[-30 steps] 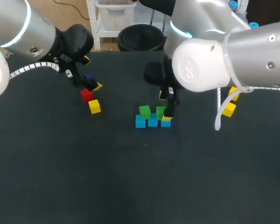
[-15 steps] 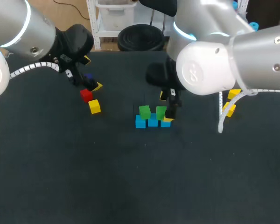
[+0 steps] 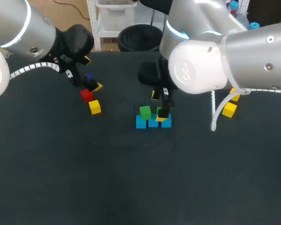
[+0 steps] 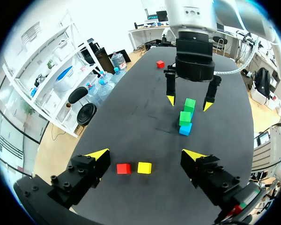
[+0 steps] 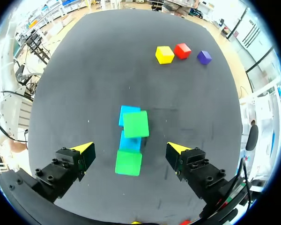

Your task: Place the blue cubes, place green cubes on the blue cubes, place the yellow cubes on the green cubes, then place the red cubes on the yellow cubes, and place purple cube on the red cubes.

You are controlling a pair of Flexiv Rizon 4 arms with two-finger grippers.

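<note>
My right claw (image 5: 129,149) hangs wide open and empty straight over the row of blue cubes (image 5: 127,113) in the middle of the table (image 3: 131,178), and two green cubes (image 5: 136,124) sit on top of that row. My left claw (image 4: 145,154) is spread wide too with nothing in it, over the table's left side. A red cube (image 4: 123,168) and a yellow cube (image 4: 144,167) lie just beside each other under it, a purple cube (image 5: 204,57) is near them, and two more yellow cubes (image 3: 229,109) are well apart at the right.

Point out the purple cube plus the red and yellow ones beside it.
purple cube (image 5: 204,57): right wrist view, middle of its top face.
red cube (image 5: 181,50): right wrist view, top face.
yellow cube (image 5: 164,54): right wrist view, top face.
</note>
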